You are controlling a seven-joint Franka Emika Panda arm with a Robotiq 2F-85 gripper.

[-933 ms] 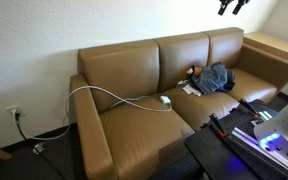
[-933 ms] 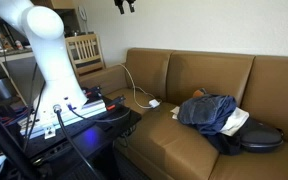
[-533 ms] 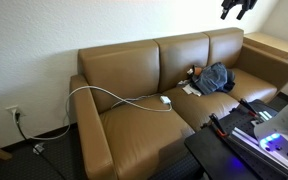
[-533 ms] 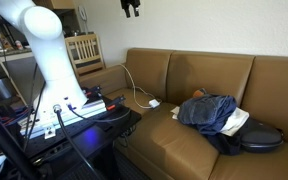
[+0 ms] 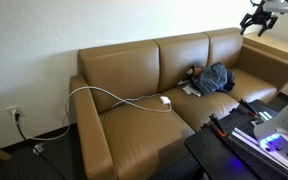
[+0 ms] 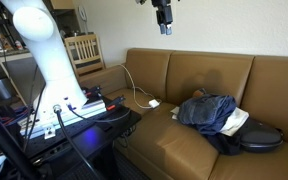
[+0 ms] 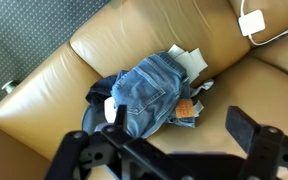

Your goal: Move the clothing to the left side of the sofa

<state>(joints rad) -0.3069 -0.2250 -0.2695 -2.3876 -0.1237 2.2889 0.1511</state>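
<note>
The gripper [image 6: 164, 24] hangs wide open, empty — high above the clothing [image 7: 152, 90] heaped on the sofa [image 7: 44, 85].

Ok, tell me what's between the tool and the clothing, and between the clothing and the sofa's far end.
Nothing visible between the open tool and the clothing. A thin white cable with a white adapter lies across the seat cushions toward the sofa's far end.

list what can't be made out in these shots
- Dark top, wrist view: mostly buried under the jeans.
- White shirt, wrist view: only edges poke out from beneath.
- Gripper, in an exterior view: too small and blurred for detail.
</note>
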